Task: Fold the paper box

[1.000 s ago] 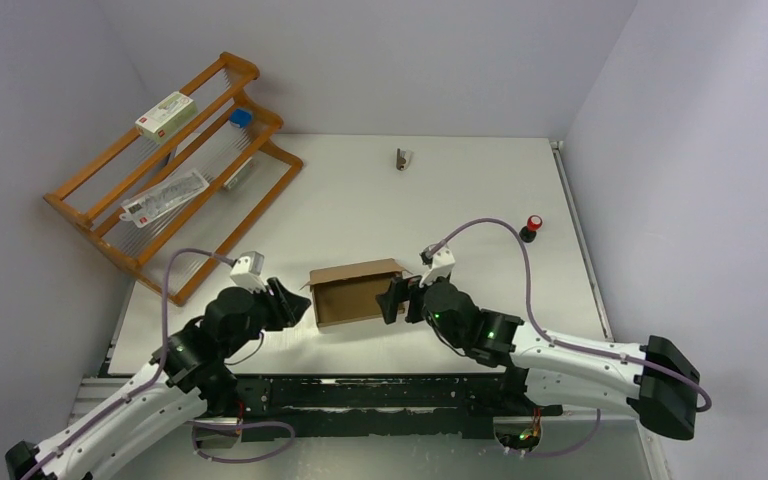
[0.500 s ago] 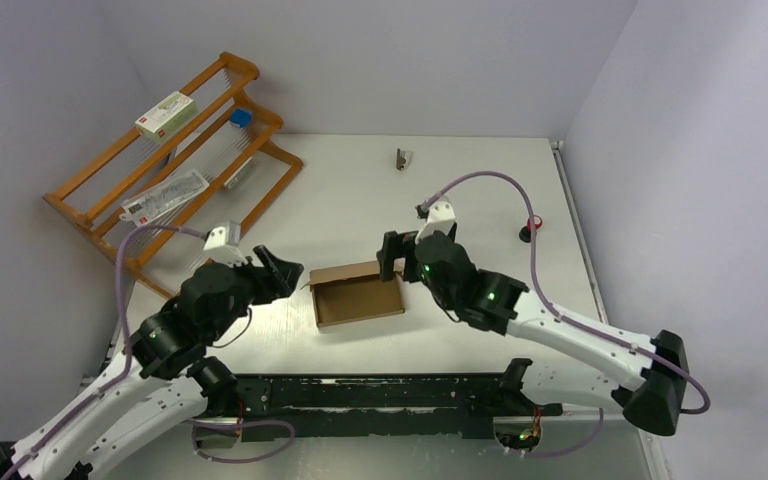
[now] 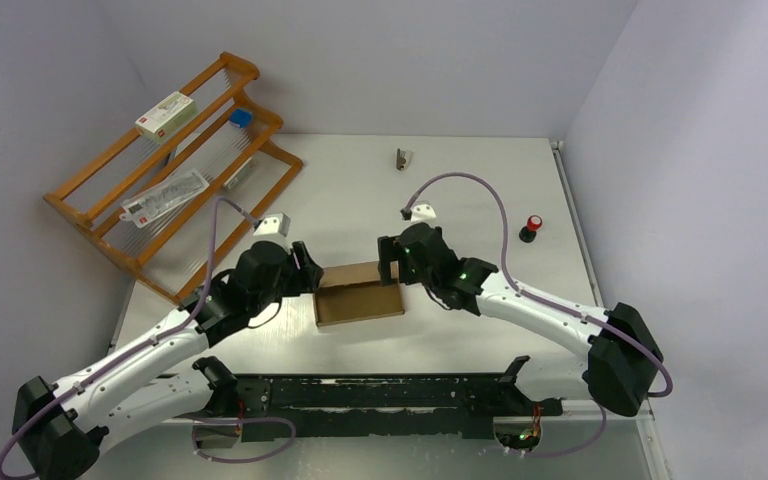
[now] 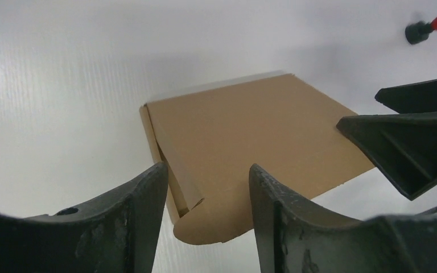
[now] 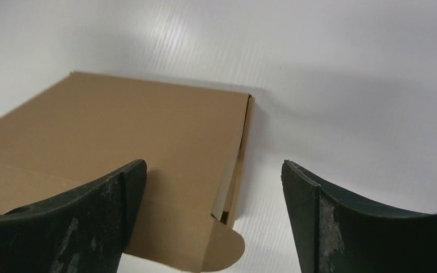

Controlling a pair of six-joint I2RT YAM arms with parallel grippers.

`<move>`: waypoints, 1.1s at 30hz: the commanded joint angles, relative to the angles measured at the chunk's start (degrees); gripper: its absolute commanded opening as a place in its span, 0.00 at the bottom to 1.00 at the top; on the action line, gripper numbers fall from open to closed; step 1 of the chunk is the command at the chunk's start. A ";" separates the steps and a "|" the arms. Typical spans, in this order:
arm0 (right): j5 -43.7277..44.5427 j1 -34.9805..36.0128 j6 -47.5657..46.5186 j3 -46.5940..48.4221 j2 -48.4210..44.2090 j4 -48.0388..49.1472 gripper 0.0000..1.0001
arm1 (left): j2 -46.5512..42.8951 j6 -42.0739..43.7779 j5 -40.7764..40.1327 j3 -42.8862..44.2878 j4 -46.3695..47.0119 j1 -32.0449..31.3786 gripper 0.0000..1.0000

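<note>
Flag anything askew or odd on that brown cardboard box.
The shallow brown cardboard box stands open, and its rounded side tabs poke out untucked at each end, leaving gaps along the side walls.

the paper box is plain brown; the table white with fine ribbing; at ten o'clock the rack is orange wood, its carton white with red print; at two o'clock a black knob has a red cap

I note a wooden rack far left, holding a white carton, blue item and packet. On the table: a grey clip far, a red-capped knob right.
</note>
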 commanded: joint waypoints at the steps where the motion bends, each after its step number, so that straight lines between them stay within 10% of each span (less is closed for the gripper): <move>1: -3.27 -0.14 1.88 -5.22 -2.07 2.71 0.91 | -1.10 -1.55 4.92 -4.67 5.15 -0.30 0.56; 33: -17.10 -0.23 13.89 -15.02 2.27 21.31 0.57 | 2.00 -9.32 11.43 -16.47 19.87 -0.29 0.31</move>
